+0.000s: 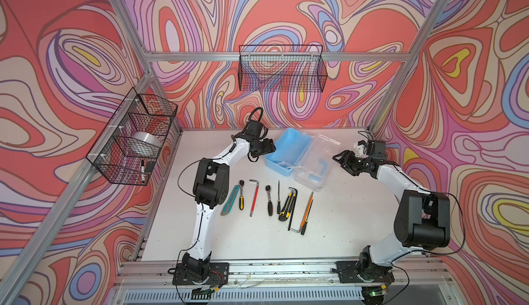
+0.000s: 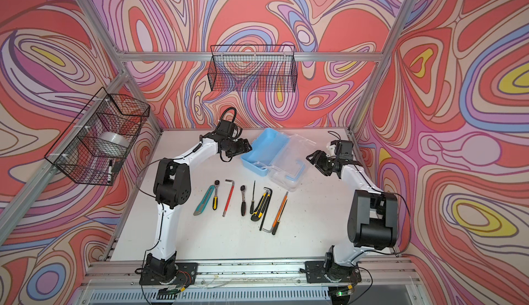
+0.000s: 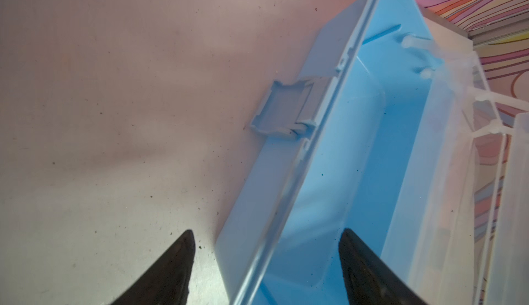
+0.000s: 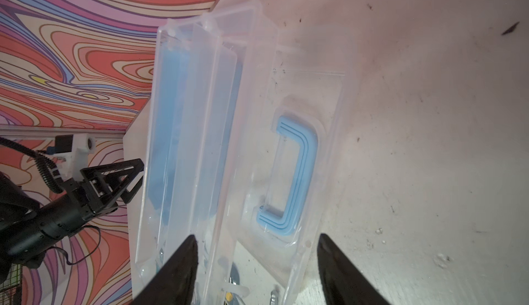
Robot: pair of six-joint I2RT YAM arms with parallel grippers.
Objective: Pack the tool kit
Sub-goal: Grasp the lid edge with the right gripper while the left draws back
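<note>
The tool kit's light-blue case (image 1: 282, 146) (image 2: 259, 146) lies open at the back of the table. Its clear lid (image 1: 315, 157) is folded flat to the right, with the blue handle (image 4: 297, 174) under it. My left gripper (image 1: 270, 147) (image 3: 267, 236) is open, one finger on each side of the case's left wall (image 3: 286, 203), touching nothing. My right gripper (image 1: 340, 157) (image 4: 258, 240) is open astride the lid's right edge (image 4: 303, 249). Several tools lie in a row in front, among them a teal cutter (image 1: 230, 200), a red hex key (image 1: 254, 197) and an orange hex key.
A black wire basket (image 1: 134, 137) on the left frame rail holds a tape roll (image 1: 146, 143) and a marker. Another wire basket (image 1: 282, 68) hangs on the back rail. Aluminium posts stand at the table's back corners.
</note>
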